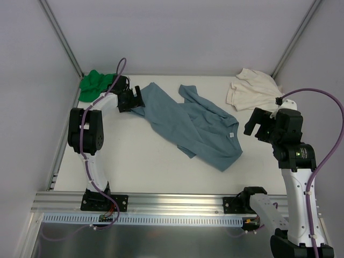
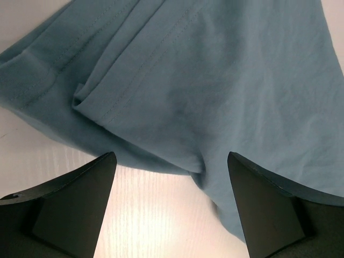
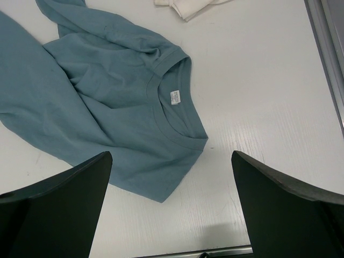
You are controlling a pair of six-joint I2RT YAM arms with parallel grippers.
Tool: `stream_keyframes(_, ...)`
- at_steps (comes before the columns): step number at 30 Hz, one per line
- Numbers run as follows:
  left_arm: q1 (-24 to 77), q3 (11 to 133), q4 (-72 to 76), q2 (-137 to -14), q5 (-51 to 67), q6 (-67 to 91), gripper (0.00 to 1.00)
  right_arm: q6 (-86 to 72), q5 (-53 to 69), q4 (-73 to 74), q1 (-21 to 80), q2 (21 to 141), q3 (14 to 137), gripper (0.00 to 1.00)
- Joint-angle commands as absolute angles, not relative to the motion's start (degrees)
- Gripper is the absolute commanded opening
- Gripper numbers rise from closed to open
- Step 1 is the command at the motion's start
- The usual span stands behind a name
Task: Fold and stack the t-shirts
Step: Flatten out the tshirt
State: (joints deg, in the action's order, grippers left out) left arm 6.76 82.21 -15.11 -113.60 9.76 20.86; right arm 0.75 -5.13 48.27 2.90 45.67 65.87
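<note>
From above, the blue-grey shirt (image 1: 188, 126) lies crumpled and unfolded across the middle of the white surface (image 1: 161, 172), its small white neck tag (image 1: 229, 135) at its near right end. The green shirt (image 1: 94, 85) is bunched in the far corner to the left of it. The cream shirt (image 1: 252, 88) lies rumpled in the far corner to its right, well apart from it. The left fingers (image 1: 137, 95) sit at the blue-grey shirt's far left tip. The right fingers (image 1: 251, 124) hang just off its right end, spread wide and holding nothing.

At the left wrist, the left fingers (image 2: 75, 209) stand far apart over the surface (image 2: 156, 215), gripping nothing. The blue-grey shirt (image 2: 215, 80) fills the view ahead of them, and its stitched hem is folded over itself.

At the right wrist, the right fingers (image 3: 59, 204) are wide open above bare surface (image 3: 258, 107). The blue-grey shirt (image 3: 107, 107) lies ahead and to the left, collar facing them with the tag (image 3: 176, 97) inside it. A corner of the cream shirt (image 3: 188, 6) shows beyond it.
</note>
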Motion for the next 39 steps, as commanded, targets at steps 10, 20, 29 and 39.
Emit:
stream_keyframes(10, 6.77, 86.04, -11.16, -117.42, 8.80, 23.21, 0.86, 1.93, -6.15, 47.46, 3.69, 46.23, 66.27, 0.99)
stream_keyframes(20, 6.59, 86.13, -9.85, -114.52, 9.57, 24.96, 0.86, 1.93, -6.42, 47.46, 3.96, 46.58, 66.18, 1.00)
stream_keyframes(29, 6.59, 89.56, -10.99, -115.05, 10.10, 26.63, 0.85, 2.11, -6.85, 47.46, 4.13, 46.49, 66.27, 0.99)
stream_keyframes(39, 6.68, 92.20, -13.88, -117.69, 9.05, 24.96, 0.86, 2.28, -7.56, 47.55, 4.74, 46.67, 66.36, 0.99)
